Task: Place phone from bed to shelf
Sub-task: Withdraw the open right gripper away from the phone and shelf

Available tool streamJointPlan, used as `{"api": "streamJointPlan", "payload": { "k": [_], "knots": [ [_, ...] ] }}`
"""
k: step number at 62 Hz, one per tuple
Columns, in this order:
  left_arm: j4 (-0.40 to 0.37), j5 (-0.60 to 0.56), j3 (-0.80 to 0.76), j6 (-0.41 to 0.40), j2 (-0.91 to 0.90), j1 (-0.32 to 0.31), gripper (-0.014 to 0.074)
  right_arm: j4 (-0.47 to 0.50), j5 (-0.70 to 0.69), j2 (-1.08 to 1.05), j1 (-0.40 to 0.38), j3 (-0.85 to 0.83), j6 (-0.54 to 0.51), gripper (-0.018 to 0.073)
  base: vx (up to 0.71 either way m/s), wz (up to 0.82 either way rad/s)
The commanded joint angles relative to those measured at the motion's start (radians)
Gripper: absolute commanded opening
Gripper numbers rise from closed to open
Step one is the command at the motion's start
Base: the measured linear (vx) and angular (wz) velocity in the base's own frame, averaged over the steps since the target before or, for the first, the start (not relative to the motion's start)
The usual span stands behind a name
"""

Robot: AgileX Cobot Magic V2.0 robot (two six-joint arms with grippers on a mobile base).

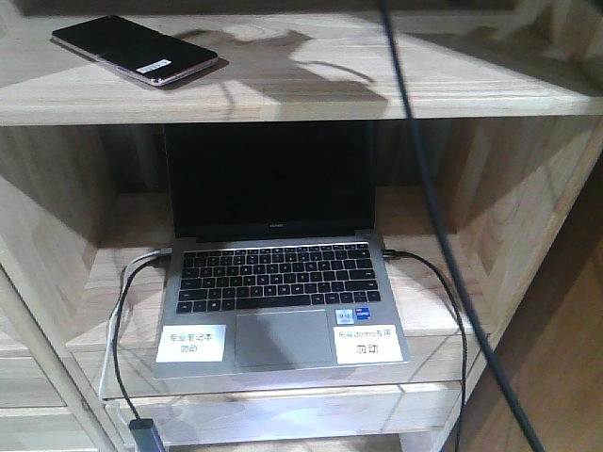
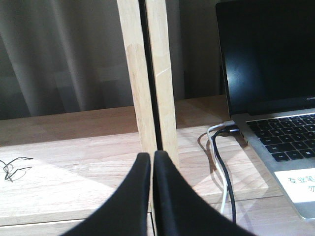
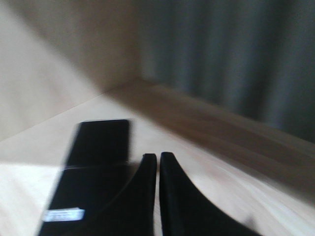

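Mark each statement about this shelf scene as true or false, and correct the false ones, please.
1. The phone lies on the shelf board above the laptop. True.
2. The laptop lid is closed. False: it is open, with a dark screen.
3. The right gripper is clamped on the phone. False: its fingers are together beside the phone, holding nothing.
4. Cables are plugged into both sides of the laptop. True.
5. The left gripper is wide open. False: its fingers are closed, in front of a wooden upright.
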Motion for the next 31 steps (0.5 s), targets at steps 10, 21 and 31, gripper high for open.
{"api": "streamJointPlan", "payload": {
  "k": [10,21,31],
  "knots": [
    [-0.009,-0.072,-0.021,-0.006,-0.013,-0.004,0.0001,0.005,-0.296,-0.286,-0.002,0.372,-0.043,-0.0005,0.00,0.00],
    [-0.009,-0.072,-0.021,-0.006,-0.013,-0.004,0.0001,0.005,-0.392,-0.485,-0.002,0.618,-0.043,-0.0005,0.00,0.00],
    [-0.009,-0.072,-0.021,-0.006,-0.013,-0.004,0.0001,0.004,-0.439,-0.656,-0.003,0.791,-0.044,-0.0005,0.00,0.00]
  ]
}}
